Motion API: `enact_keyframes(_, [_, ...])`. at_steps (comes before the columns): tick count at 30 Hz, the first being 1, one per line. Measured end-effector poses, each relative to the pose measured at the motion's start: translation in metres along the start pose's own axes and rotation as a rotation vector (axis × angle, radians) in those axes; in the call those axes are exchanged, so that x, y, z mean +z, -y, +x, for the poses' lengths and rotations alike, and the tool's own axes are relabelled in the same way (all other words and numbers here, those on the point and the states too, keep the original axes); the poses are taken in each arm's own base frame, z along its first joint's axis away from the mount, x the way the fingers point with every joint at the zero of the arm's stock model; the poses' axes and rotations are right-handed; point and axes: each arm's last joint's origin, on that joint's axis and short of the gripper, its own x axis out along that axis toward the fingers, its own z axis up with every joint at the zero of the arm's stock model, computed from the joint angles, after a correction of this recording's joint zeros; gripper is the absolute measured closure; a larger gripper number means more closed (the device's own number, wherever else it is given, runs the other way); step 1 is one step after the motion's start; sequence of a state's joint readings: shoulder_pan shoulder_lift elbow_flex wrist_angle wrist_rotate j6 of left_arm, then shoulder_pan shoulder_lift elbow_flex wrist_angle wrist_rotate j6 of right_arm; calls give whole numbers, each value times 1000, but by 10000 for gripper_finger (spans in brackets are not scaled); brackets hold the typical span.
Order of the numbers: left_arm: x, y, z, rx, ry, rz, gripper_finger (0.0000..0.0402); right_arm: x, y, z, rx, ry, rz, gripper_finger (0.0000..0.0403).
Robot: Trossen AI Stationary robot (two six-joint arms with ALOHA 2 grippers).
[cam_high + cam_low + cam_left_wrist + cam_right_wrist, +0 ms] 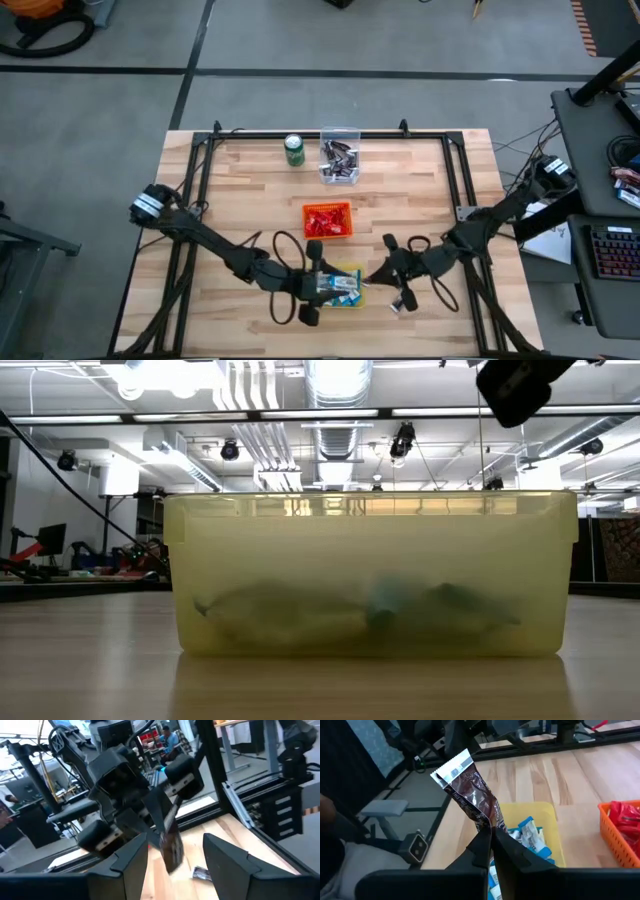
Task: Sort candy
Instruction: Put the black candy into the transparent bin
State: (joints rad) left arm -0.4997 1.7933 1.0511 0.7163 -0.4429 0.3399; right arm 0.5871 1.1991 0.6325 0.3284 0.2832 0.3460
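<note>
- One dark brown candy (472, 800) is pinched by its end in the closed right gripper (490, 840), above the yellow bin (551, 820) at 6 o'clock.
- The left gripper (175, 852) waits beside it with fingers part open and empty.
- Carry it to the clear bin (340, 155) at 12 o'clock and release low.

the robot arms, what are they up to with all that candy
They are sorting wrapped candy into bins. The right gripper is shut on a dark brown candy bar, holding it up near the yellow bin of blue-and-white candy. The left gripper is open, facing that bar. Red candy lies in the orange bin and dark candy in the clear bin.
</note>
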Motion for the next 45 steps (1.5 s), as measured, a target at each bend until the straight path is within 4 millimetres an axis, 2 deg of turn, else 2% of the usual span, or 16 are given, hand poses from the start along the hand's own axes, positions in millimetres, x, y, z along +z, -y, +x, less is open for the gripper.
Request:
enact_keyframes(5, [1,-6,14,15,9,0,228,4,4,2,14,1,-48,394])
enact_keyframes(9, [-1,-9,22,-72,38,-6,228,9,2,2,21,13,-84,394])
enact_keyframes(16, [1,-13,28,-94,58,-12,237,13,3,3,23,23,-112,394])
enact_keyframes(20, [0,-14,29,-91,55,-12,273,14,6,4,10,26,-116,394])
enact_keyframes(27, [-2,-18,30,-81,48,-15,387,15,7,4,6,27,-159,394])
enact_keyframes(30, [-3,-21,32,-71,45,-25,392,15,9,4,-2,28,-140,391])
enact_keyframes(34, [-2,-25,33,-60,44,-33,399,18,11,3,-11,40,-120,363])
enact_keyframes(38, [1,-31,31,-50,27,-33,400,22,14,-2,-78,69,-105,313])
enact_keyframes(42, [4,-42,26,26,-61,-14,401,30,19,-12,-233,128,-90,264])
enact_keyframes(45, [8,-60,18,99,-160,49,401,38,23,-25,-383,191,-56,235])
